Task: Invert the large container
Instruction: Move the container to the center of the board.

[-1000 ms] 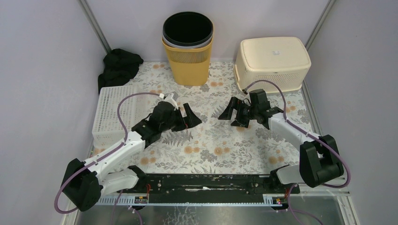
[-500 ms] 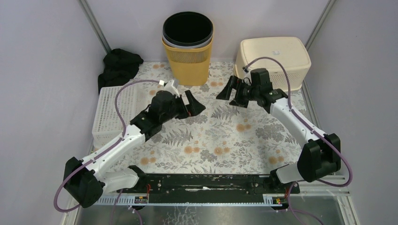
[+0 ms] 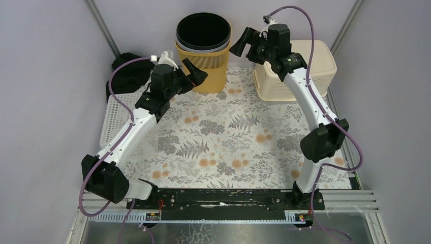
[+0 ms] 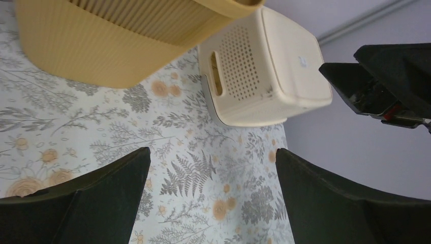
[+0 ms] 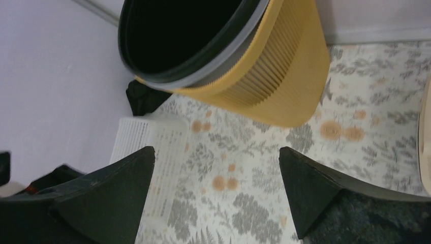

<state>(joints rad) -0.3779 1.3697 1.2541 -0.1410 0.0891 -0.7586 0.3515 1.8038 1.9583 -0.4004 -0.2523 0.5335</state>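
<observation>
As it stands, large container [image 3: 206, 71] — mouth up, axis vertical.

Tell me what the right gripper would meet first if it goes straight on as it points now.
Probably the yellow bin, near its top. The open right gripper faces it, though depth is unclear.

we see a tall yellow ribbed plastic bin [image 3: 204, 71] standing upright at the far middle of the floral table cover [image 3: 228, 147], with its base flat on the cover. its wide round mouth faces up, so it is not yet turned over. the yellow wall carries fine vertical ribs and tapers toward the base. a black liner [image 3: 203, 30] sits inside, dark and hollow. a grey band [image 3: 203, 50] rings the top just under the black lip.
</observation>
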